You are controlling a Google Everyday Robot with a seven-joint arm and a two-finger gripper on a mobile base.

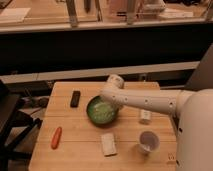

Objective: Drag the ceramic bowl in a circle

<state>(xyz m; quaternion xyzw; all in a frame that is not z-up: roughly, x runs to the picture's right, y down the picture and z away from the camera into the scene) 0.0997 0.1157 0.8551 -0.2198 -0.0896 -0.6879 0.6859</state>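
Eyes on the arm (pixel 150 101): stretched in low from the right edge, running leftward over the wooden table (pixel 70 155), then bent down at the wrist above the right side of the ceramic bowl (pixel 100 112).

Looking for the gripper (pixel 111 98): tucked under that wrist, down at the bowl's upper-right rim, mostly hidden by the wrist itself. Spread wide or pinched closed? Cannot tell. Clamped on the rim or merely resting against it? Cannot tell that.

On to the bowl: upright, near the middle of the table, dark green outside, pale speckled green inside, its right edge partly covered by the arm.

Now the neighbours:
- Left and a little farther back, a black bar-shaped thing (pixel 75 98), near the bowl but apart.
- Front left, an orange carrot-like piece (pixel 56 137), well apart, close to the table's left side.
- Straight in front, a flat white packet (pixel 108 144), near the bowl's front rim, seemingly not touching.
- Front right, a white cup (pixel 148 141), upright, clear of the bowl.
- Right of the bowl, a small pale box (pixel 145 116), just below the forearm and partly tucked beneath it.

Closest of the lot: the packet at the front and the black bar at the left.

Behind the table, a dark counter front (pixel 100 50) with a pale ledge along its foot.
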